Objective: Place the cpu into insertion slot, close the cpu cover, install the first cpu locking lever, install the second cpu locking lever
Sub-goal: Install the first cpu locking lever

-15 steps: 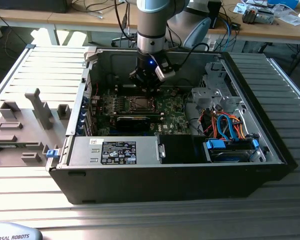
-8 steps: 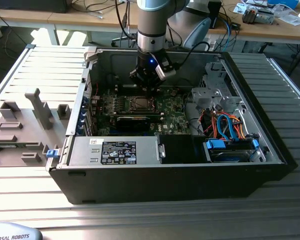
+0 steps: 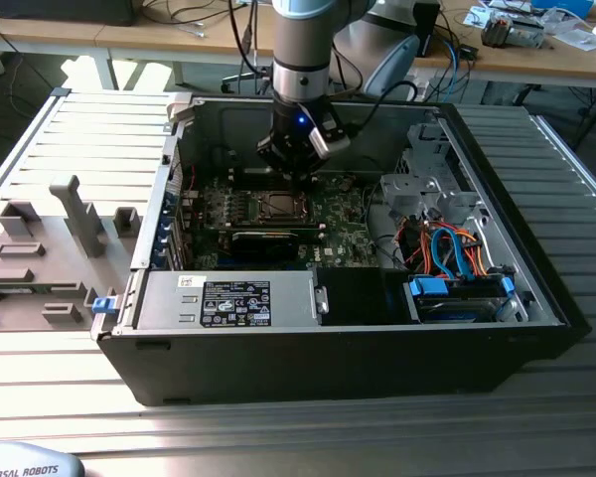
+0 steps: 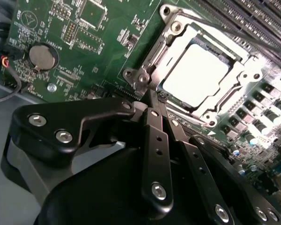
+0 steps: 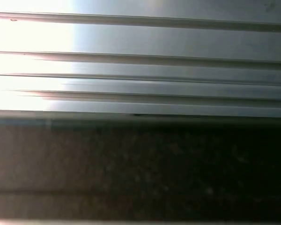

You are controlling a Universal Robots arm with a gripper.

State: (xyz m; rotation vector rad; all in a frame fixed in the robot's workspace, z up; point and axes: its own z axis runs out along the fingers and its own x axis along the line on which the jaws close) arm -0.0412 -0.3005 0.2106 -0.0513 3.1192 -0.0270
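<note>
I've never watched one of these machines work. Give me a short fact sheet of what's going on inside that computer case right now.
setting: open computer case on a slatted metal table
gripper: fingers together, holding nothing, tips by the socket's corner
cpu: seated in the insertion slot
cpu cover: closed down around the chip
circuit board: green, with a round coin battery

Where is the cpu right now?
In the second wrist view, the cpu sits in the insertion slot under the cpu cover, beyond the gripper.
</note>
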